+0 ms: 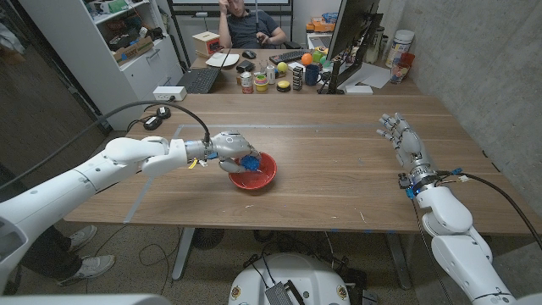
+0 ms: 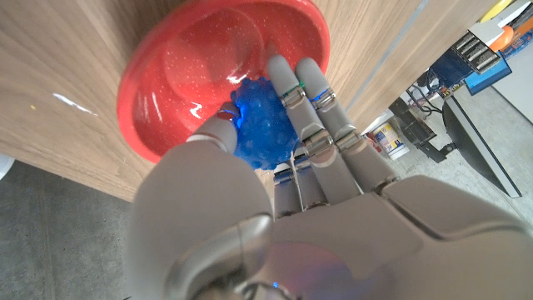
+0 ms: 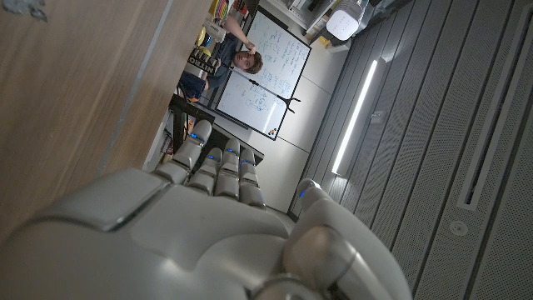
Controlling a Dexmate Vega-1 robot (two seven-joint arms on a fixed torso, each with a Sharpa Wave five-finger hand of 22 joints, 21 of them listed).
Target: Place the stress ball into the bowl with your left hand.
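Observation:
A red bowl (image 1: pixel 257 176) sits on the wooden table a little left of centre. My left hand (image 1: pixel 230 150) reaches over the bowl's left rim and grips a blue knobbly stress ball (image 1: pixel 250 163) above the bowl's inside. In the left wrist view the blue stress ball (image 2: pixel 260 125) is held between the thumb and the fingers (image 2: pixel 310 98), right over the red bowl (image 2: pixel 175 79). My right hand (image 1: pixel 401 136) stands at the table's right side with its fingers apart and nothing in it; in the right wrist view the right hand (image 3: pixel 208 225) is seen from behind.
A cluttered desk (image 1: pixel 279 72) with a keyboard, cans, cups and a monitor (image 1: pixel 349 38) adjoins the table's far edge. A person (image 1: pixel 246 21) sits behind it. A white box and black cable (image 1: pixel 165 106) lie at the far left corner.

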